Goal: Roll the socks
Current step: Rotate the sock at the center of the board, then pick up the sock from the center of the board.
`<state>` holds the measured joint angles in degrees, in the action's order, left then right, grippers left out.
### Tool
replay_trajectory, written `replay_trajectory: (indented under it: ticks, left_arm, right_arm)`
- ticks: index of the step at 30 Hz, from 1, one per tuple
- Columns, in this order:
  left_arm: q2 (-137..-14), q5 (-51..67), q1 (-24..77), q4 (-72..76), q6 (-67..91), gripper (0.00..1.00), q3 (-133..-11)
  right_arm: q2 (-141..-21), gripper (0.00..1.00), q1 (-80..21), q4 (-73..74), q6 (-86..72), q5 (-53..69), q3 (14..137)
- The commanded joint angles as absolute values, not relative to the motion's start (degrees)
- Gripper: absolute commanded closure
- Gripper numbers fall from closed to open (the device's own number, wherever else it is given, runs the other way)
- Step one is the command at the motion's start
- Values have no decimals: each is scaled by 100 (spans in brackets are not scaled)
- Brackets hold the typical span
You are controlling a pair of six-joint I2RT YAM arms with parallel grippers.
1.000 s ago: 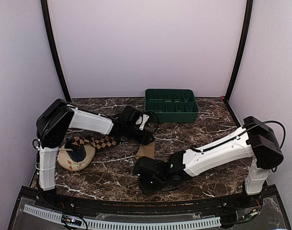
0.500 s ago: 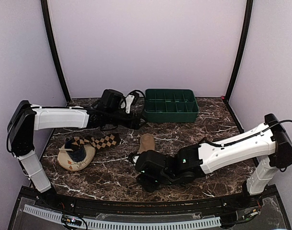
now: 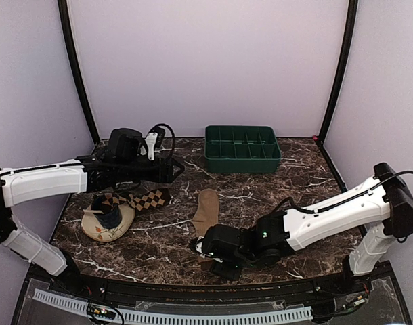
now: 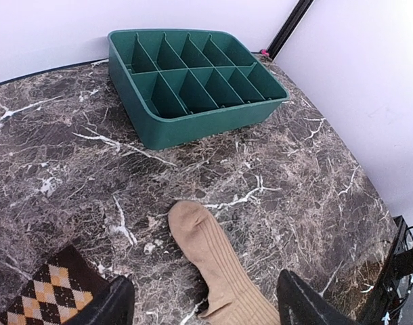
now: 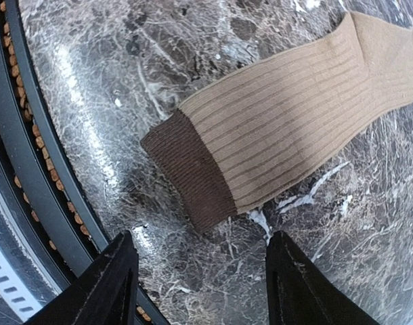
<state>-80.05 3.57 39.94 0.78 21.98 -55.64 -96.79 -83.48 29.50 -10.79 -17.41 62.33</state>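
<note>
Hovering low by the front edge, my right gripper [image 5: 200,238] stands spread above the dark brown cuff of the tan ribbed sock [image 5: 288,128], which lies flat on veined marble [image 5: 125,74]. Further back, my left arm stretches level, left gripper [image 4: 203,298] spread, empty. Soft diamond-check socks [image 3: 144,200] lie against the cream dish [image 3: 91,231].

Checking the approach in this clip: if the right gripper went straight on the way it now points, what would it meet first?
Probably the dark brown cuff of the tan sock, lying flat just ahead of the open right gripper; depth is unclear.
</note>
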Motion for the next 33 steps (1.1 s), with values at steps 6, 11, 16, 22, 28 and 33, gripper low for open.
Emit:
replay_trajectory:
  ticks: [6, 11, 16, 22, 28, 33]
  left_arm:
    - [-7456, 147, 3933, 9, 2401, 25, -5172]
    - [-7277, 108, 3924, 9, 2391, 25, -5087]
    - [-7200, 89, 3905, 0, 2365, 24, -5030]
    - [-7141, 80, 3893, 39, 2342, 24, -4992]
    - [-7128, 65, 3877, 62, 2285, 24, -5007]
    - [-7136, 40, 3838, 63, 2214, 23, -5036]
  right_arm:
    - [-10139, 38, -8407, 2955, -290, -1517, 6402]
    - [-10248, 38, -8323, 2787, -51, -1538, 6432]
    - [-10386, 38, -8226, 2690, 186, -1510, 6492]
    - [-10556, 38, -8110, 2690, 460, -1472, 6521]
    - [-10648, 39, -7899, 2670, 633, -1283, 6530]
    - [-10766, 47, -7673, 2810, 735, -891, 6565]
